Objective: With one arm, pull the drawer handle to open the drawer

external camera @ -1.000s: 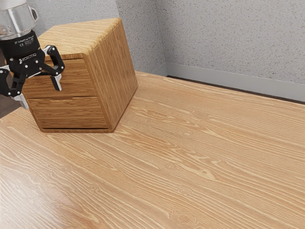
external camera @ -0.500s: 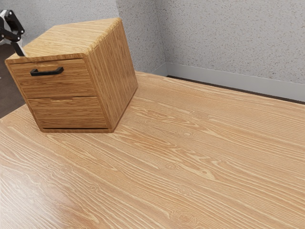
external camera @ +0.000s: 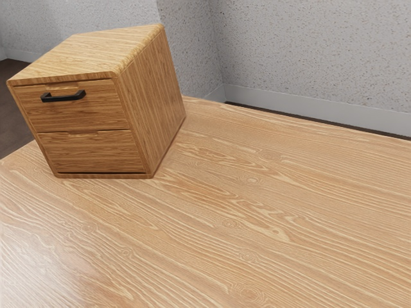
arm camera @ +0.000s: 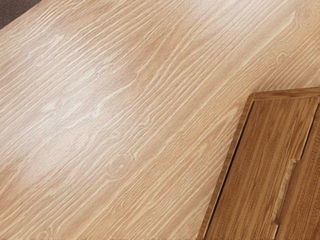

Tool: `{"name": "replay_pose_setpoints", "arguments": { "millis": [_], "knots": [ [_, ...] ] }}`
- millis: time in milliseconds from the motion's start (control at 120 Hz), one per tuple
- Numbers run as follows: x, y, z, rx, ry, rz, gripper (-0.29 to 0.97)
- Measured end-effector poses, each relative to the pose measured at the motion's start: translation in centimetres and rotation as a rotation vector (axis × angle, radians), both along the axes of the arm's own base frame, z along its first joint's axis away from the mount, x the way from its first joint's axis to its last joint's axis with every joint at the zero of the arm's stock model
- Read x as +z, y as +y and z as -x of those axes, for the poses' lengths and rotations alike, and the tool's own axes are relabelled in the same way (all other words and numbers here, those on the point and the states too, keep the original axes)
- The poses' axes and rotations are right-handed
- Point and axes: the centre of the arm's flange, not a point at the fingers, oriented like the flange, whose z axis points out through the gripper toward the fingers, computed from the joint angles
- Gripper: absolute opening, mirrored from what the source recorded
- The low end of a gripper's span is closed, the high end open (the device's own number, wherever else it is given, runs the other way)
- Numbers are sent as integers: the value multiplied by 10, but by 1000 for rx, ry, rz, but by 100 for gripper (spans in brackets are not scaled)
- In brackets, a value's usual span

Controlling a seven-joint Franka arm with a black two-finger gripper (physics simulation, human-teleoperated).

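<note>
One handle (external camera: 63, 97) on upper drawer (external camera: 80, 114) of cabinet (external camera: 149, 90) at tabletop's (external camera: 270, 212) far corner, front flush. Wide open tabletop from cabinet toward near edge. Cannot tell gripper state.

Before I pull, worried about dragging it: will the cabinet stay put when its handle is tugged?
Likely slides: the cabinet rests flat on a glossy table. Its handle sits high, so a hard tug might tilt it forward.

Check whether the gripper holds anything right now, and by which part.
Nothing appears held: the black drawer handle on the upper drawer stands free, untouched.
</note>
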Motion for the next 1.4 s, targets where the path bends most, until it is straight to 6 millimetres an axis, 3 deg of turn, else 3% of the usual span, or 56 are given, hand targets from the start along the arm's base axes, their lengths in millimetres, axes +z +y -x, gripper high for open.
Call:
{"name": "replay_pose_setpoints", "arguments": {
  "millis": [83, 133, 258, 325, 450, 508, 692, 825, 950, 1133, 1400],
  "knots": [
    [-1, 4, 2, -3, -20, -1, 64],
    [-3, 17, 4, 12, -27, 8, 64],
    [-15, 121, -20, 24, -56, 84, 64],
    [-18, 144, -27, 20, -73, 91, 64],
    [-40, 130, -87, -103, -86, 93, 63],
    [-53, 130, -101, -135, -81, 86, 63],
    [-75, 163, -92, -159, -21, -24, 61],
    [-81, 163, -102, -252, -21, -82, 61],
    [-84, 175, -101, -332, -65, -97, 60],
    [-81, 155, -119, -356, -41, -169, 60],
    [-102, 148, -136, -277, -71, -115, 59]
  ]
}}
